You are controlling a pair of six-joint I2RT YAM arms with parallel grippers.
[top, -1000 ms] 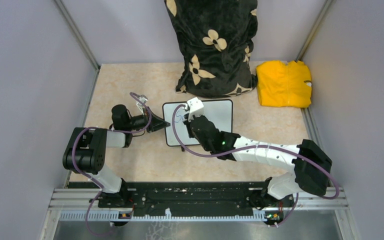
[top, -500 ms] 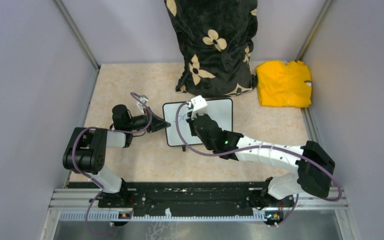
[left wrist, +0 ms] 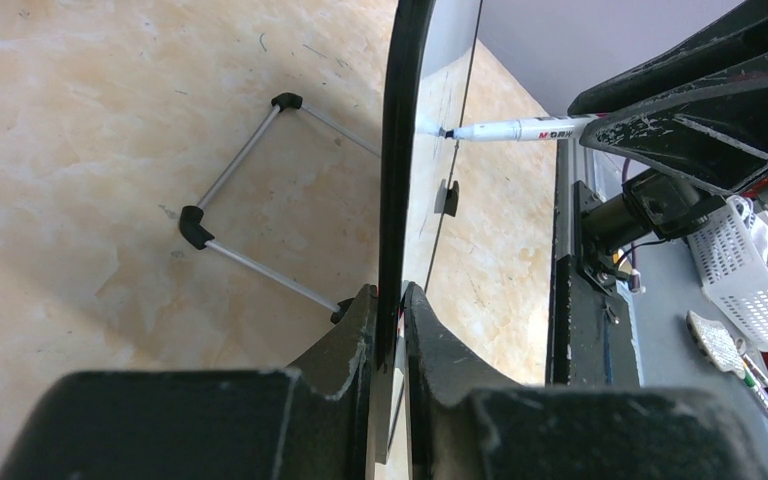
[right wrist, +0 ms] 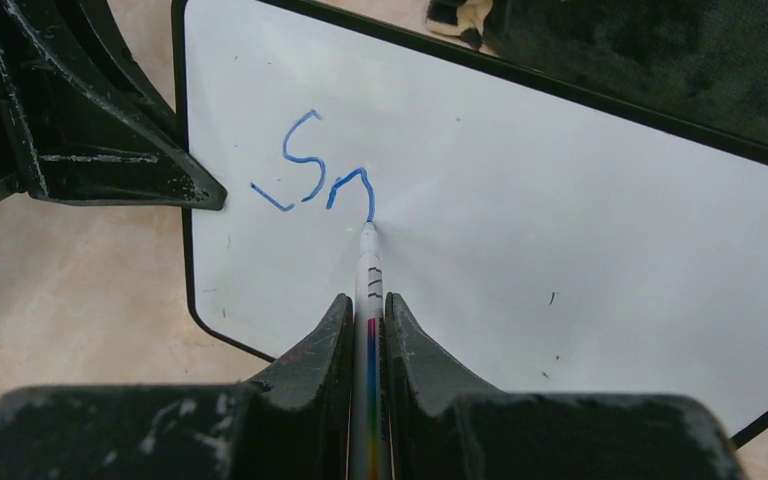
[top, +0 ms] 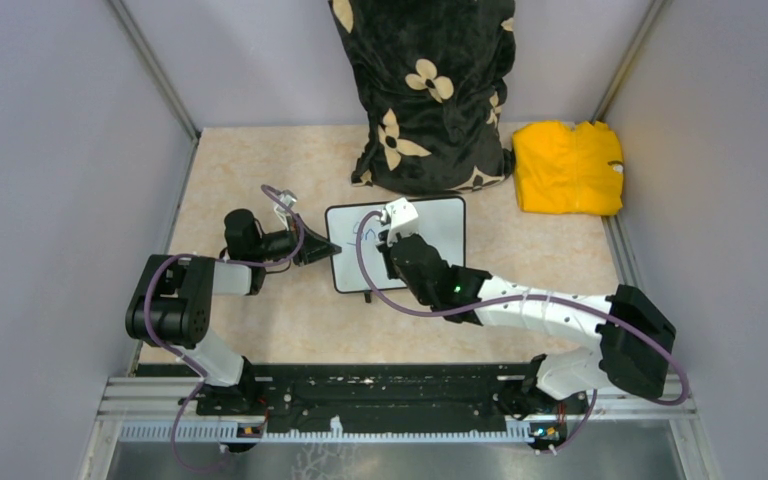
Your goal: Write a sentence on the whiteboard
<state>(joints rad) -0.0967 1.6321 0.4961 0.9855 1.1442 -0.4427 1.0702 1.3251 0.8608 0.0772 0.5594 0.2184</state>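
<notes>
The whiteboard (top: 430,228) stands at a slant on the marbled table; it also shows in the right wrist view (right wrist: 580,210). My left gripper (top: 326,250) is shut on its left edge, seen edge-on in the left wrist view (left wrist: 392,200), the gripper (left wrist: 390,300) clamping the frame. My right gripper (top: 392,238) is shut on a white marker (right wrist: 369,300) with a rainbow stripe, its tip touching the board. Blue strokes of the sentence (right wrist: 315,170) read "S" and part of a letter. The marker also shows in the left wrist view (left wrist: 520,130).
A black bag with cream flowers (top: 425,90) stands just behind the board. A yellow cloth (top: 568,167) lies at the back right. Grey walls close in left and right. A thin wire stand (left wrist: 250,200) is behind the board.
My right gripper has moved rightward across the board with the marker, adding a stroke after the "S". The left gripper has stayed on the board's edge.
</notes>
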